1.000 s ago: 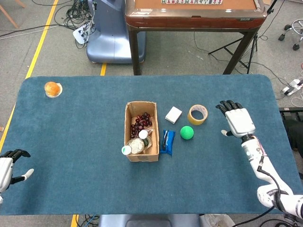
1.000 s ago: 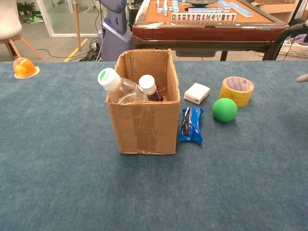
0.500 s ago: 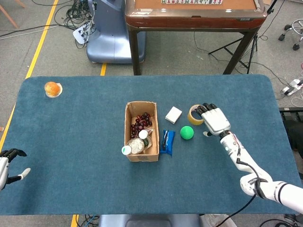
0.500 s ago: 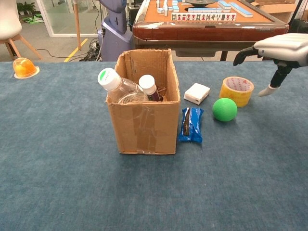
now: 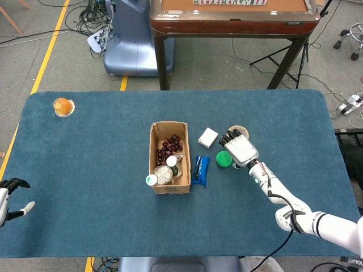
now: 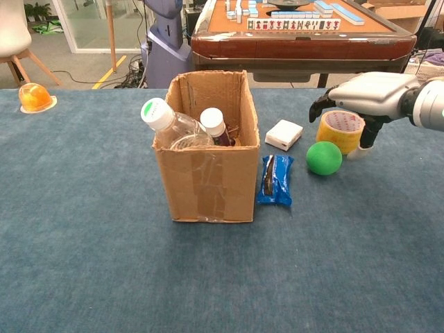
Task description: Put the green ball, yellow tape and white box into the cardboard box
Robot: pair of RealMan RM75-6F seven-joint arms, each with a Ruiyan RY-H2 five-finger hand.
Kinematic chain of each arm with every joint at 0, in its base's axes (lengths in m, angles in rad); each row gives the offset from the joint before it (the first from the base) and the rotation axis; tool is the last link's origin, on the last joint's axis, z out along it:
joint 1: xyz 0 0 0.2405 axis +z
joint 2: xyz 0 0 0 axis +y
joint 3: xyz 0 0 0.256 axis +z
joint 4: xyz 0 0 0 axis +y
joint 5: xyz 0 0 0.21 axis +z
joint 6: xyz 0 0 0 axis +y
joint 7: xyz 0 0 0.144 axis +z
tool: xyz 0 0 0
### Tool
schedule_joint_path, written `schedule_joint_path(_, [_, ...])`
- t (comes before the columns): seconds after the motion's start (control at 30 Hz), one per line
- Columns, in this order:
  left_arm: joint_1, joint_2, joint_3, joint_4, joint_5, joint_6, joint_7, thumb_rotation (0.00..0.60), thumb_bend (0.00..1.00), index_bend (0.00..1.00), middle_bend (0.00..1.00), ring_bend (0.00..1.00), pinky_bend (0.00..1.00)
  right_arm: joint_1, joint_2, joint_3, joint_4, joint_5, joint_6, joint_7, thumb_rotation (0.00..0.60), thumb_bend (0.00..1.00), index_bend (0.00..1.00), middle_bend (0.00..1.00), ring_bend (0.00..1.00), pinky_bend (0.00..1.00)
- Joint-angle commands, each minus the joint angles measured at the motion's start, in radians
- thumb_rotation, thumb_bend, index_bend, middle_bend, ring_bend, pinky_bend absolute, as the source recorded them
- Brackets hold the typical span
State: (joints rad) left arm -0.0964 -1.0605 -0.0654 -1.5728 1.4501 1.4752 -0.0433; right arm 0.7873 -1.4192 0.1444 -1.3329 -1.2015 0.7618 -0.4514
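Note:
The green ball lies on the blue table right of a blue snack packet. Behind it stands the yellow tape roll, mostly hidden under my right hand in the head view. My right hand hovers open, palm down, over the tape and the ball, holding nothing. The white box lies left of the tape. The open cardboard box holds bottles and dark grapes. My left hand is open at the table's left edge.
A blue snack packet lies between the cardboard box and the ball. An orange object on a small dish sits at the far left corner. A wooden mahjong table stands beyond the far edge.
My right hand has swept left from the table's right side to above the tape and ball. The left hand has drifted slightly. The objects have not moved.

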Motion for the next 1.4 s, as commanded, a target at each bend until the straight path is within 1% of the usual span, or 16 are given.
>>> schedule_joint_path(0.03, [0.0, 0.002, 0.0, -0.002, -0.001, 0.0, 0.0, 0.6, 0.15, 0.46, 0.44, 0.41, 0.57, 0.009, -0.016, -0.01, 0.016, -0.002, -0.002, -0.007, 0.6, 0.0, 0.27, 0.22, 0.1, 0.15])
schedule_joint_path(0.3, [0.001, 0.01, -0.002, -0.01, -0.006, -0.003, 0.003, 0.6, 0.15, 0.46, 0.44, 0.41, 0.57, 0.027, -0.057, -0.033, 0.06, -0.007, -0.013, -0.016, 0.6, 0.0, 0.31, 0.25, 0.1, 0.14])
schedule_joint_path(0.47, [0.002, 0.013, -0.003, -0.012, -0.008, -0.003, 0.005, 0.6, 0.15, 0.46, 0.44, 0.41, 0.57, 0.034, -0.074, -0.04, 0.079, -0.007, -0.015, -0.015, 0.6, 0.0, 0.32, 0.29, 0.1, 0.14])
schedule_joint_path(0.7, [0.004, 0.018, -0.006, -0.017, -0.014, -0.003, 0.006, 0.6, 0.15, 0.47, 0.44, 0.41, 0.57, 0.041, -0.089, -0.047, 0.094, -0.006, -0.016, -0.012, 0.6, 0.0, 0.33, 0.31, 0.1, 0.14])
schedule_joint_path(0.8, [0.005, 0.019, -0.006, -0.017, -0.017, -0.005, 0.008, 0.6, 0.15, 0.47, 0.44, 0.41, 0.57, 0.042, -0.094, -0.052, 0.102, -0.008, -0.013, -0.013, 0.6, 0.0, 0.36, 0.33, 0.1, 0.14])
schedule_joint_path(1.27, [0.004, 0.022, -0.006, -0.022, -0.031, -0.018, 0.022, 0.6, 0.15, 0.47, 0.44, 0.41, 0.57, 0.037, -0.101, -0.062, 0.115, -0.013, 0.011, -0.011, 0.6, 0.0, 0.47, 0.43, 0.1, 0.14])
schedule_joint_path(1.4, [0.004, 0.023, -0.007, -0.024, -0.031, -0.017, 0.022, 0.6, 0.15, 0.47, 0.44, 0.41, 0.57, 0.03, -0.08, -0.053, 0.084, -0.019, 0.039, -0.003, 0.6, 0.0, 0.49, 0.45, 0.1, 0.14])
